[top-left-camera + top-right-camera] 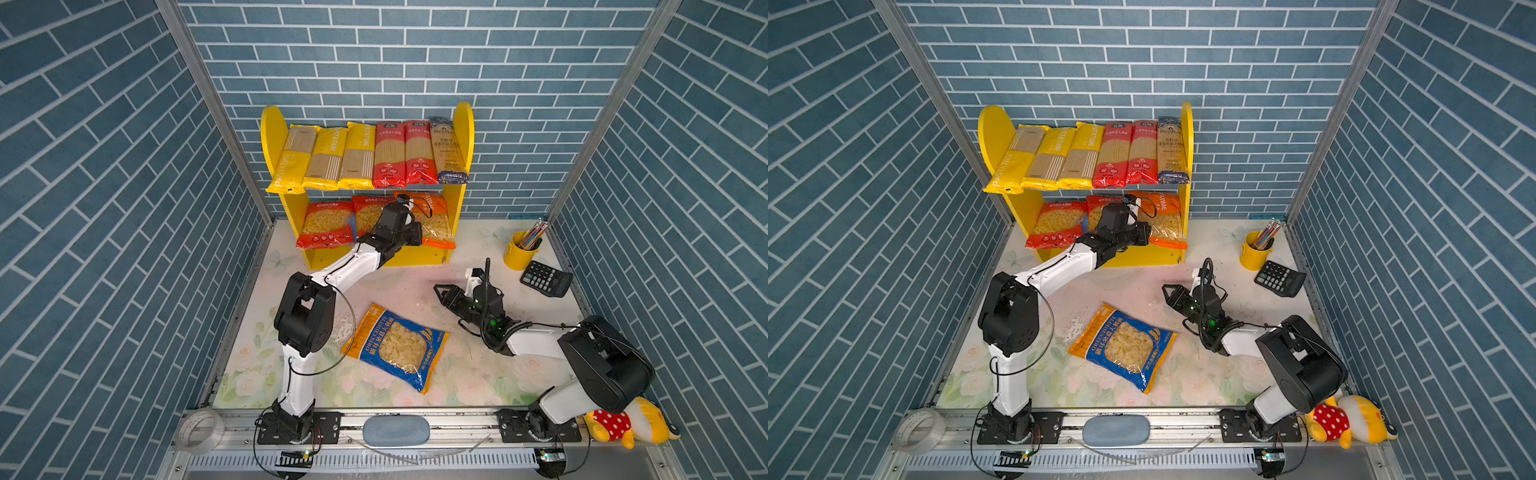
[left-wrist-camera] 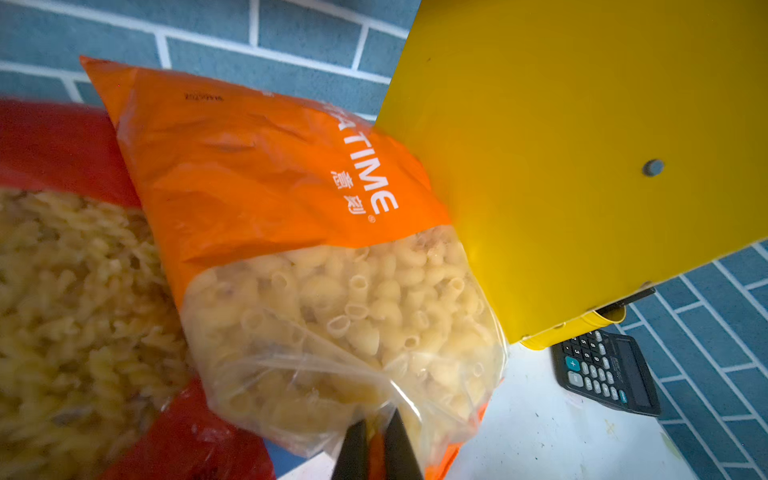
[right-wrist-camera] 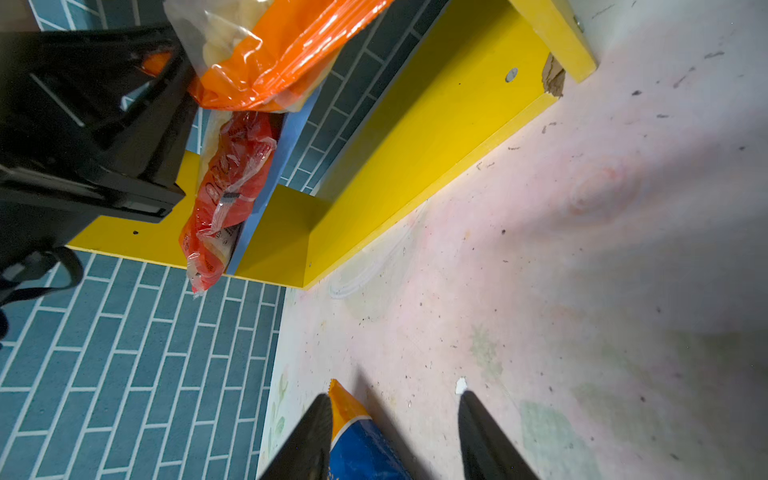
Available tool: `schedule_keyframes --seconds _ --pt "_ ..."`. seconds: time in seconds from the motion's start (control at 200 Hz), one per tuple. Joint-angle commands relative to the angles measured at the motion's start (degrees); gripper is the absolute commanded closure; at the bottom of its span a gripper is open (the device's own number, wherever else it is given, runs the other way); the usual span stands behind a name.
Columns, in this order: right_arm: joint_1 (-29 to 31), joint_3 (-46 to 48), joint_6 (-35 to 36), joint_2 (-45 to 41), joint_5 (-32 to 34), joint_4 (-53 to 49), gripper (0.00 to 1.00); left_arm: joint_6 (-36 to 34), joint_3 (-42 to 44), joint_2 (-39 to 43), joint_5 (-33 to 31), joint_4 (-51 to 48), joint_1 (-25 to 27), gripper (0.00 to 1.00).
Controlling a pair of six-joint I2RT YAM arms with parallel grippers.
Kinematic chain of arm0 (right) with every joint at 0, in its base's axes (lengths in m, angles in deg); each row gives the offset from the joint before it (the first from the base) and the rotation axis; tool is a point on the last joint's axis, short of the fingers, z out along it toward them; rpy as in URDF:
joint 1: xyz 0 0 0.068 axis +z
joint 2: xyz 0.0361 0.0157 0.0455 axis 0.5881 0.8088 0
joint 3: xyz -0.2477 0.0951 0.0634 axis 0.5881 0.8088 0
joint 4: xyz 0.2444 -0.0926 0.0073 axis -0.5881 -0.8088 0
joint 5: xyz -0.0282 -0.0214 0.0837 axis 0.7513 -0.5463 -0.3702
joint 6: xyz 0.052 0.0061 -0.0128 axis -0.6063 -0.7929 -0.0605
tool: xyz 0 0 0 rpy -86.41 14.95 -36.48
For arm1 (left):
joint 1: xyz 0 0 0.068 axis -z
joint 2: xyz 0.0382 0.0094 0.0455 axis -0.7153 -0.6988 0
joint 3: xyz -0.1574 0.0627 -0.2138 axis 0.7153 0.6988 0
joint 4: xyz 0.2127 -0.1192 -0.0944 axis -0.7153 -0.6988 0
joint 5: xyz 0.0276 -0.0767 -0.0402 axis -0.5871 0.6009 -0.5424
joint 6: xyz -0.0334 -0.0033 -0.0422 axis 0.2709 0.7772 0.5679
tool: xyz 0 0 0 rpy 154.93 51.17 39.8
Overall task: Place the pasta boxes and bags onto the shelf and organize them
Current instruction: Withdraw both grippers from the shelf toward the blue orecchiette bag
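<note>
Floral tabletop [image 1: 415, 282] holds one loose pack: the blue bag [image 1: 395, 347] lies flat near the right gripper [image 3: 395, 395], frontward and leftward of its parted, empty fingers (a corner peeks between them). Meanwhile the left gripper [image 2: 377, 419] is clenched on the orange bag [image 2: 266, 174] by its edge, at the lower board of the shelf [image 1: 463, 124].

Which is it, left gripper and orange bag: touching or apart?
Touching. Left wrist view shows the left gripper pinching the clear edge of the orange bag.
</note>
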Motion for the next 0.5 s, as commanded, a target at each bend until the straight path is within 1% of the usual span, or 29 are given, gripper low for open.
schedule_keyframes --seconds 0.0,0.08,0.155,0.225,0.35,0.495 --pt "0.38 -0.15 -0.76 -0.51 0.97 -0.06 0.49 0.30 1.73 -0.58 0.13 0.27 1.00 0.82" --pt "0.38 -0.66 -0.51 -1.05 0.33 -1.35 0.50 -1.71 1.14 1.34 -1.79 -2.95 0.99 0.67" --pt "0.47 -1.03 0.48 -2.03 0.13 -3.21 0.50 -2.82 2.62 4.55 -3.31 -4.51 1.03 0.52" --pt "0.47 -1.61 1.59 -3.39 0.21 -6.53 0.50 -2.92 5.72 8.25 -4.28 -4.68 1.19 0.43" --pt "0.79 -2.79 4.37 -5.77 0.04 -12.27 0.50 -2.55 12.43 15.18 -7.47 -5.03 2.37 0.35" --pt "1.28 -4.02 6.23 -6.56 -0.20 -16.88 0.50 -2.62 19.24 22.03 -10.65 -5.10 4.30 0.32"
